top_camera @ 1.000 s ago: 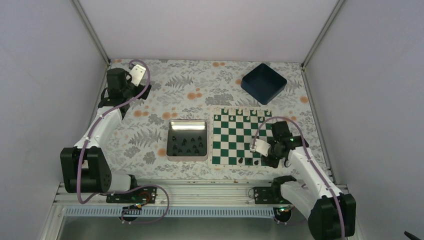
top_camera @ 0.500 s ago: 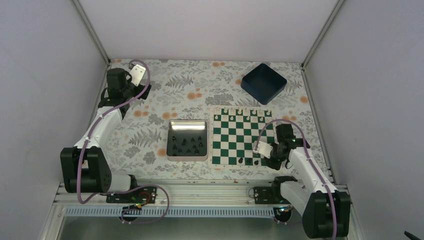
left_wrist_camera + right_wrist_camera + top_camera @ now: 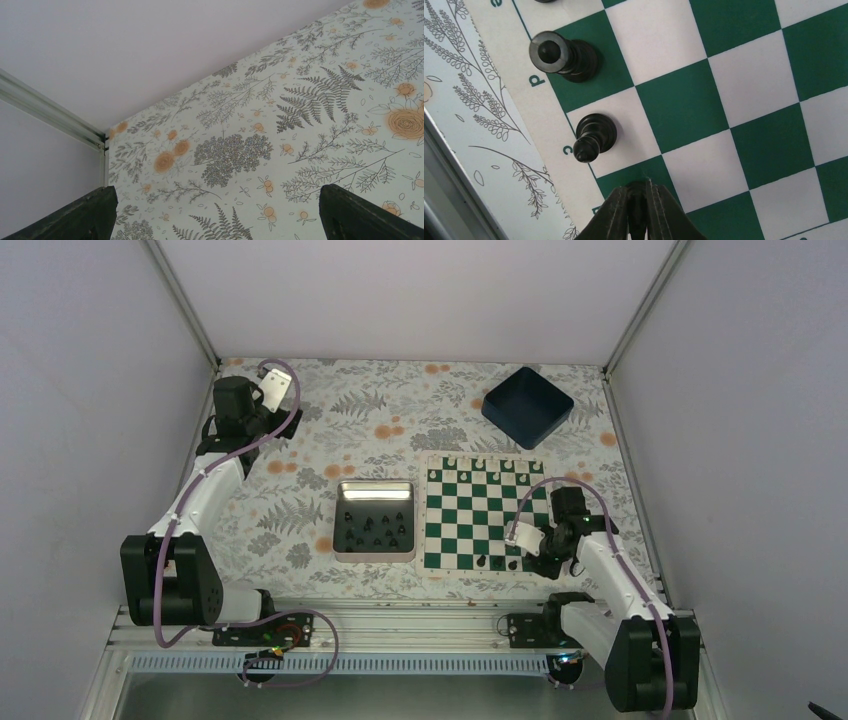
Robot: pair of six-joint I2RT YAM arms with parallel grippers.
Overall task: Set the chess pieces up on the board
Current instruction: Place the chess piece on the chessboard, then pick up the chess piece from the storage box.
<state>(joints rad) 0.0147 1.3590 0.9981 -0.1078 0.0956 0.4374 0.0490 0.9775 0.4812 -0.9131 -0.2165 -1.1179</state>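
The green and white board (image 3: 478, 510) lies right of centre. Small white pieces (image 3: 480, 466) line its far row. A few black chess pieces (image 3: 497, 562) stand on its near row. More black pieces (image 3: 376, 528) lie in the silver tin (image 3: 345, 550). My right gripper (image 3: 524, 543) hangs low over the board's near right part. In the right wrist view it (image 3: 638, 194) is just opening around a dark piece (image 3: 637, 210) over a green edge square, beside a black piece (image 3: 593, 136) at "c" and another (image 3: 561, 55) at "d". My left gripper (image 3: 276, 388) is open and empty at the far left corner.
A dark blue bin (image 3: 527, 406) stands beyond the board at the far right. The tin sits just left of the board. The left wrist view shows only the floral cloth (image 3: 260, 140) and the wall corner rail (image 3: 45, 112).
My right gripper has shifted slightly right and toward the board's near edge, just opening around the piece. The left arm has not moved.
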